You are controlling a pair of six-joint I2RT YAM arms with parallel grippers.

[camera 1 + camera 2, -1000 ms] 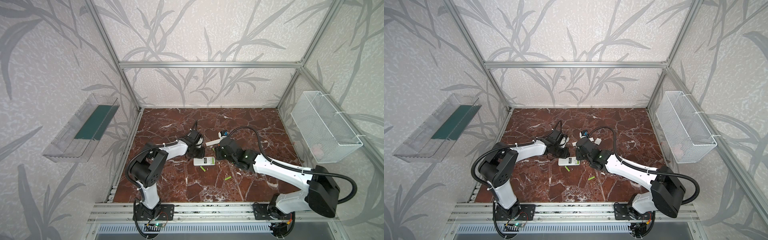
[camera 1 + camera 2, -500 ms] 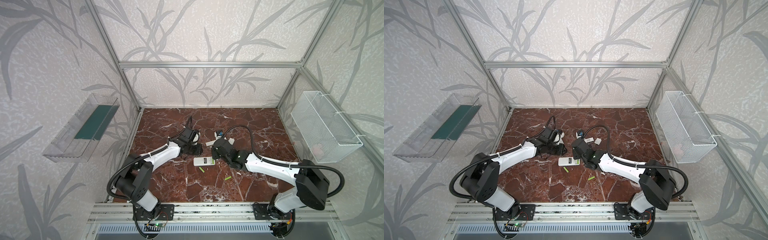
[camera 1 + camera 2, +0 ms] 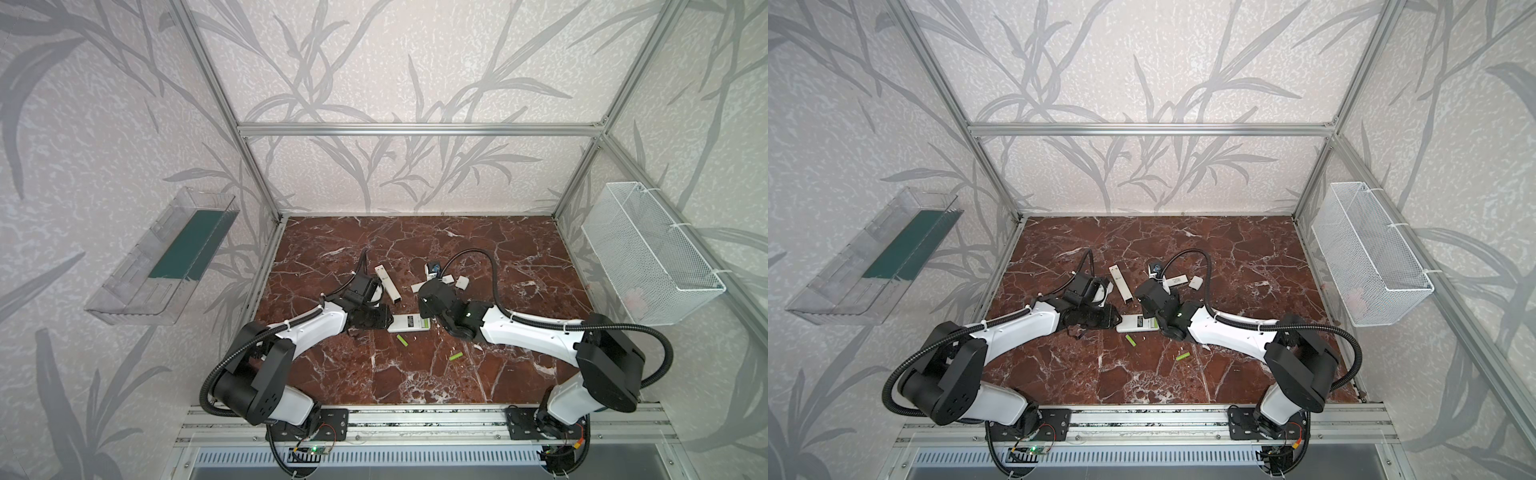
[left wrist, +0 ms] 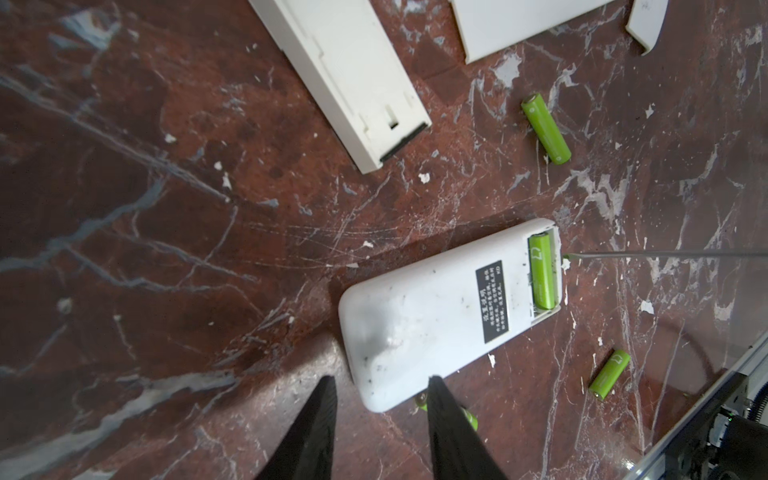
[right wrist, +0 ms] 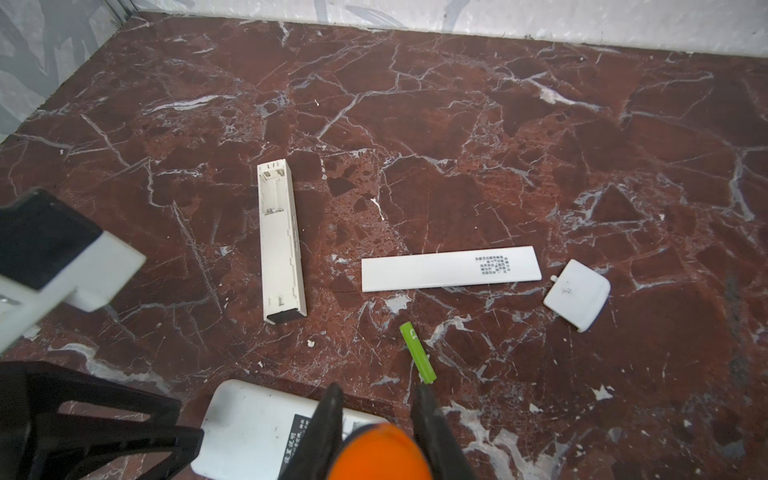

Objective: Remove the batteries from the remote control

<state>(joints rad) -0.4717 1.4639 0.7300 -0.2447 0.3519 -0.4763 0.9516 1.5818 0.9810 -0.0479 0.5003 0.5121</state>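
The left gripper [image 4: 380, 384] has its jaws spread, one tip over the rounded end of the white remote control [image 4: 436, 311], the other clear of it. The right gripper [image 5: 377, 392] has its jaws pinching an orange-handled tool [image 5: 380, 453]; the tool's thin shaft [image 4: 665, 253] meets the remote's edge by the open battery bay.

The remote lies back-up on the red marble worktop [image 4: 124, 208], with one lime-green battery [image 4: 542, 270] seated in the bay. Three more batteries lie loose around it: a battery [image 4: 545, 129] beyond the bay end, a battery [image 4: 609, 374] off the remote's long side, and a battery [image 4: 469, 417] mostly hidden behind a left finger. In both top views the arms cover the remote's ends.

Farther off lie a slim white remote [image 5: 280, 245] with an empty bay, a long white cover [image 5: 451, 268] and a small white cover [image 5: 577, 295].

The black label [image 4: 492, 301] on the remote control carries white characters too fine to read, and the seated battery's mark is unclear.
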